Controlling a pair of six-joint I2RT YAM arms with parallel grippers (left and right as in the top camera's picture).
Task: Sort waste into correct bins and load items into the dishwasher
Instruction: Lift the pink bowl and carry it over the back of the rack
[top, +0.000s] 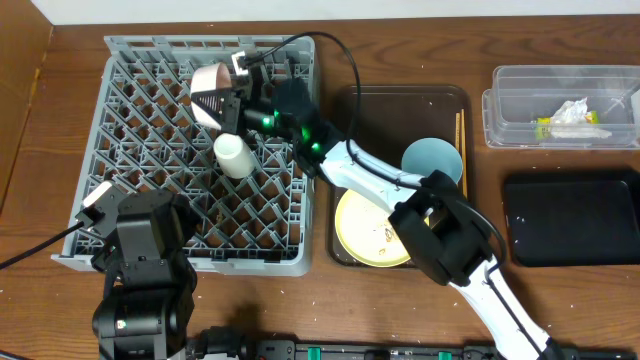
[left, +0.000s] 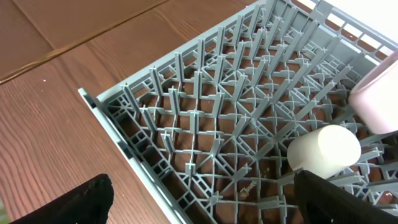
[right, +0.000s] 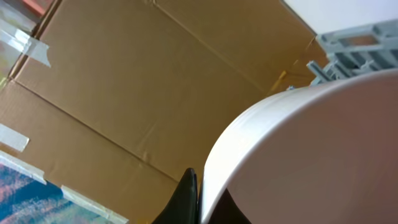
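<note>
wooden surface (top: 60, 110), seen from above. step in hand, as judged: loading the bowl (top: 210, 95) into the grey rack (top: 130, 70), the largest item, at left

- rack: square lattice of pegs; the right arm reaches across it from lower right
- dark tray (top: 345, 110), just right of the rack: carries the plate (top: 365, 235), saucer (top: 430, 160) and chopsticks (top: 460, 135), none yet loaded
- clear tub (top: 510, 100) and black tub (top: 570, 220), far right: the clear one holds the tissue (top: 572, 112) and the wrapper (top: 543, 126); nothing can be made out in the black one
- bowl: held over the rack's far middle rows, tipped on edge with its mouth facing left; smooth, round and pale, its inside shaded pinkish brown; whether it touches the pegs cannot be told
- right hand (top: 238, 90): clamped on the bowl's rim, a dark fingertip (right: 186, 193) showing on each side of it in the wrist view
- left hand (left: 202, 202): fingers spread wide, holding nothing, over the rack's near left corner
- cup (top: 232, 155): white, lying on its side among the pegs, just below the bowl

next move, as judged: lower the bowl on edge between two peg rows, clear of the cup, then let go
</note>
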